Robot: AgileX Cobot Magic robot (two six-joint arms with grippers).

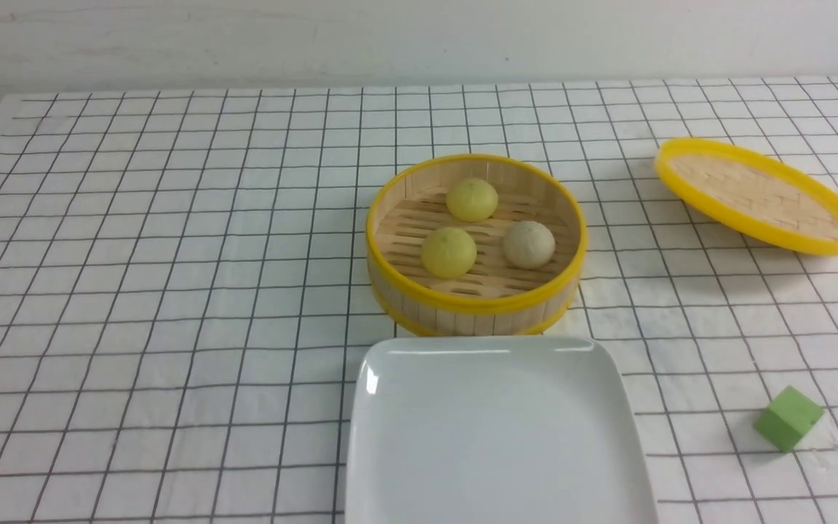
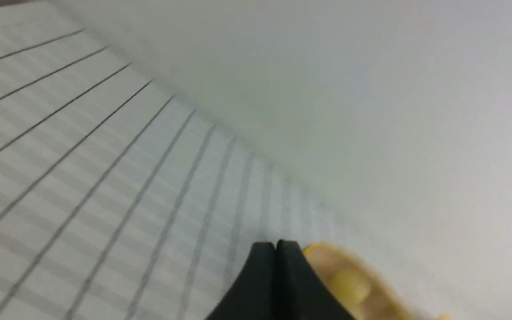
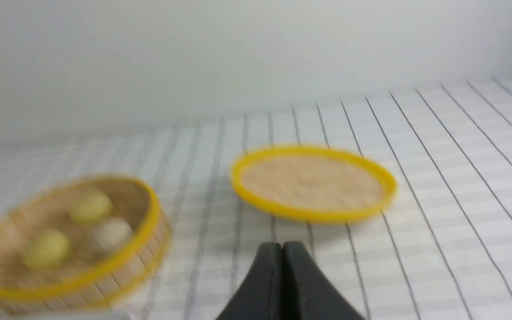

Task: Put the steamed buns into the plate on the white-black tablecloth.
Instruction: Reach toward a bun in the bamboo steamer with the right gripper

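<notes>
Nothing's been moved yet, so this looks like the very start. All three steamed buns (image 1: 448, 252) sit inside the bamboo steamer (image 1: 474, 298) on the white-black tablecloth (image 1: 157, 291). The lid (image 1: 757, 194) is already off and lies well to the steamer's right. The plate (image 1: 495, 437) sits bare just in front of the steamer on the robot's side, nearly touching its wall.

Neither arm shows in the front view. In the wrist views, the left hand (image 2: 275, 245) and the right hand (image 3: 282, 245) each have their fingers pressed together with nothing between them. The left wrist view is blurry, but the yellow-edged sliver beside the hand is probably the steamer with one bun in it.

My guess for the next move: one hand has to spread and come down over the steamer's rim. Then it pinches a bun gently, since they look soft and round, and carries it the short hop to the plate.

Count:
- 3 buns: 2 pale yellow, 1 beige-grey bun (image 1: 528, 244)
- 1 steamer
- 1 lid
- 1 plate
- 1 green cube (image 1: 788, 418), right of the steamer and nearer the robot
- 2 hands
</notes>
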